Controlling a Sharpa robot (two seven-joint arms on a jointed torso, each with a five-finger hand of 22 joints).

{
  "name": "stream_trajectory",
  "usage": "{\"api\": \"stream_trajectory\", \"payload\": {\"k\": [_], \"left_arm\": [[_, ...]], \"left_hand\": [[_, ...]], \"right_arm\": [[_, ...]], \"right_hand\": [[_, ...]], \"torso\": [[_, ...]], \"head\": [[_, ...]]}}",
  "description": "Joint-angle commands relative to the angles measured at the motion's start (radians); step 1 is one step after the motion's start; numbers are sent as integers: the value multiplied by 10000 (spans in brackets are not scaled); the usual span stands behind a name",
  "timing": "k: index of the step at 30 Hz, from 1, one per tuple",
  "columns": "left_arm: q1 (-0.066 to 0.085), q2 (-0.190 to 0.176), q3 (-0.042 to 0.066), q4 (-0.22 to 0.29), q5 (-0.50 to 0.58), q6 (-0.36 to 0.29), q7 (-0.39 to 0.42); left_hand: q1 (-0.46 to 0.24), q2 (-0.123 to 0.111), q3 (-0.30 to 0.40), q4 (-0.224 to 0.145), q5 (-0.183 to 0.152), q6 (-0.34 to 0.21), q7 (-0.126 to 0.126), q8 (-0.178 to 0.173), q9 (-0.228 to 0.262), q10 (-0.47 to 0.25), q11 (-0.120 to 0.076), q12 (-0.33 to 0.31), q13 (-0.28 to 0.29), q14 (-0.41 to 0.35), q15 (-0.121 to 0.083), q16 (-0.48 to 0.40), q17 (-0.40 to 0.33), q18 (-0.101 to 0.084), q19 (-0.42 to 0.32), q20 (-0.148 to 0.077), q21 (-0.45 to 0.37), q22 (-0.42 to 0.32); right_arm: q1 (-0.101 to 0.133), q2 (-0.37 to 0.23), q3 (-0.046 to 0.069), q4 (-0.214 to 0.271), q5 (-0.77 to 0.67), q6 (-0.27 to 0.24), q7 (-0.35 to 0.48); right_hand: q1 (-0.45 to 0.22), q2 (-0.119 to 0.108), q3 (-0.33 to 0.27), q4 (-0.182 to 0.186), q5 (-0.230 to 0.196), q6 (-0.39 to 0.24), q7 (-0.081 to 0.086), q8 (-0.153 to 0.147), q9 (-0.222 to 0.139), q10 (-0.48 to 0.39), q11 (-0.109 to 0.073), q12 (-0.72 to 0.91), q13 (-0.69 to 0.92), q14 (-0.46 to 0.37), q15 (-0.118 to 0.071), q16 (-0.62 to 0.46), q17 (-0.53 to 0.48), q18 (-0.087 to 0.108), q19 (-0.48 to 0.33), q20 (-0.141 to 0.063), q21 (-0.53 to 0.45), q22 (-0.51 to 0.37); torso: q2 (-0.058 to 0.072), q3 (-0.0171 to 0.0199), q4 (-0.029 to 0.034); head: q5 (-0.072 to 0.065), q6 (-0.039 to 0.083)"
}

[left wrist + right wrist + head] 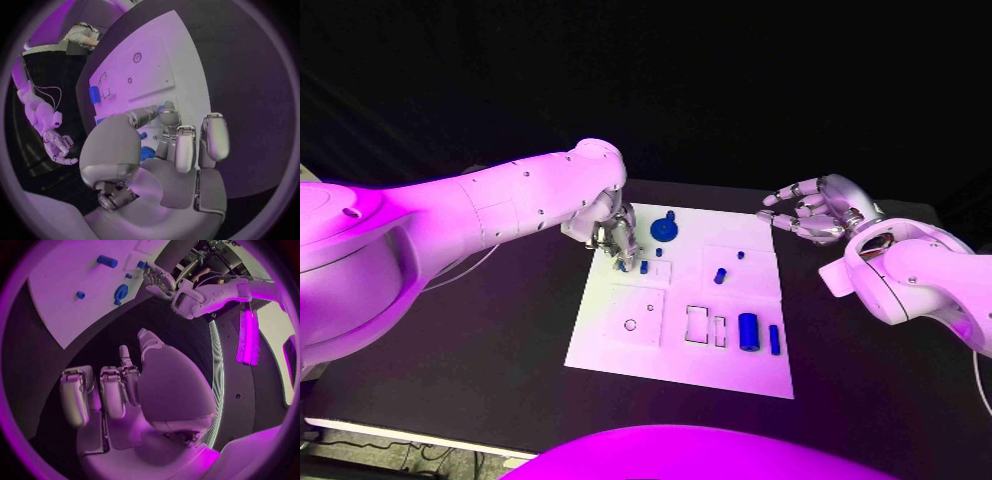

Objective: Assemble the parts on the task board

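The white task board (678,352) lies in the middle of the black table. My left hand (610,238) hangs over the board's far left part, fingers pointing down and bunched together. A small blue part (643,267) lies right beside the fingertips; the left wrist view shows blue bits (142,135) at the fingers (165,120), and whether any is pinched is unclear. A round blue part (665,230) sits just right of that hand. My right hand (812,210) hovers off the board's far right corner, fingers curled in on nothing (119,390).
Two small blue parts (720,275) (740,255) lie mid-board. A blue cylinder (749,331) and a thin blue bar (775,339) lie near the front right, beside rectangular slots (697,324). A square recess with a round hole (630,324) is at the front left.
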Motion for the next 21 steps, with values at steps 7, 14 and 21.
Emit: {"api": "stream_trajectory", "payload": {"k": [7, 14, 21], "left_arm": [[-47, 23, -22, -29, 158, 374, -99], [-46, 26, -24, -72, 294, 34, -162], [-46, 37, -25, -106, 358, -162, -190]], "left_hand": [[117, 49, 1454, -1485, 74, 119, -21, 18, 5, 71, -45, 74, 112, 945, 13, 46, 2365, 16, -40, 24, -63, 305], [-59, 7, 1243, -1166, 92, 162, -58, -62, 13, 132, -57, 153, 248, 910, 14, -5, 2267, 25, -82, 51, -111, 266], [-280, -94, 910, -845, -15, 141, -119, -141, 39, 59, -90, 49, 110, 871, -10, -61, 2164, 33, -105, 57, -157, 235]], "right_arm": [[-4, -9, 1, 20, -106, 102, 50], [-4, -14, 1, 23, -107, 98, 50], [-4, -21, 1, 28, -108, 92, 52]], "right_hand": [[41, -94, 70, -4, 63, -65, -3, 64, -9, 198, -67, -24, 1790, 990, -47, -49, 2423, 4, 912, -88, -17, 2477], [41, -94, 70, -4, 63, -65, -3, 64, -9, 198, -67, -24, 1790, 990, -47, -49, 2423, 4, 912, -88, -17, 2477], [41, -94, 70, -4, 63, -65, -3, 64, -9, 198, -67, -24, 1790, 990, -47, -49, 2423, 4, 912, -88, -17, 2477]], "torso": [[1, 0, 8], [0, 3, 8], [0, 4, -1]], "head": [[-16, -21], [-16, -20], [-14, -18]]}}
